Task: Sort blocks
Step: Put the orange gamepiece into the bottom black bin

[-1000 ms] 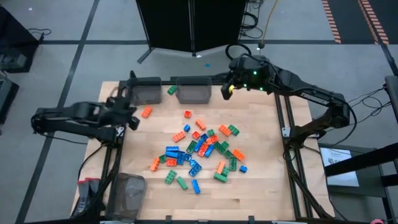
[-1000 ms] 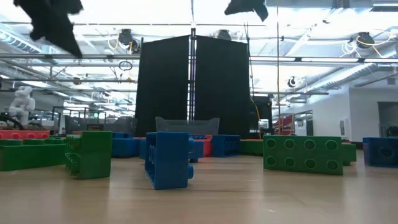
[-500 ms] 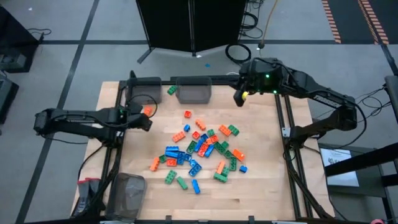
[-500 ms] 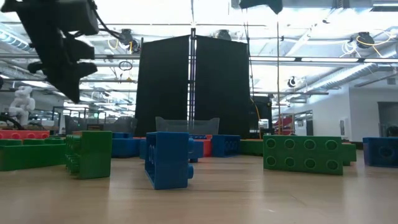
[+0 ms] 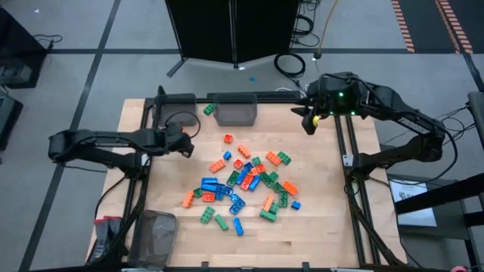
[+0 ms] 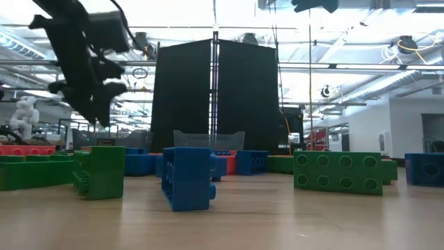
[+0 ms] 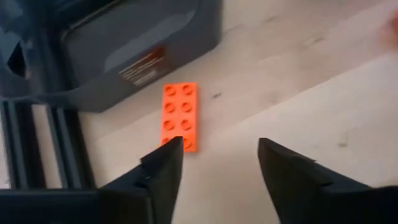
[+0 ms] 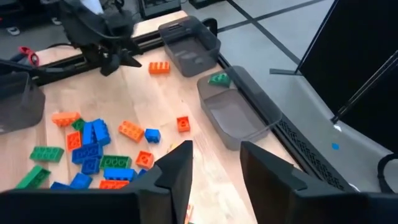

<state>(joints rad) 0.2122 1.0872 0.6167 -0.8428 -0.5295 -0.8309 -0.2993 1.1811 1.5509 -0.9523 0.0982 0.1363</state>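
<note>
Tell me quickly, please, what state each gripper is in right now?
Left gripper: open, empty, above an orange block.
Right gripper: open, holding nothing.

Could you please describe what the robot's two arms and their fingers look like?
Both arms are dark, slim and jointed, with black cables along them. The right arm shows a small green light near its wrist and a yellow spot by the right gripper. The left gripper has two dark, blunt, wedge-shaped fingers.
</note>
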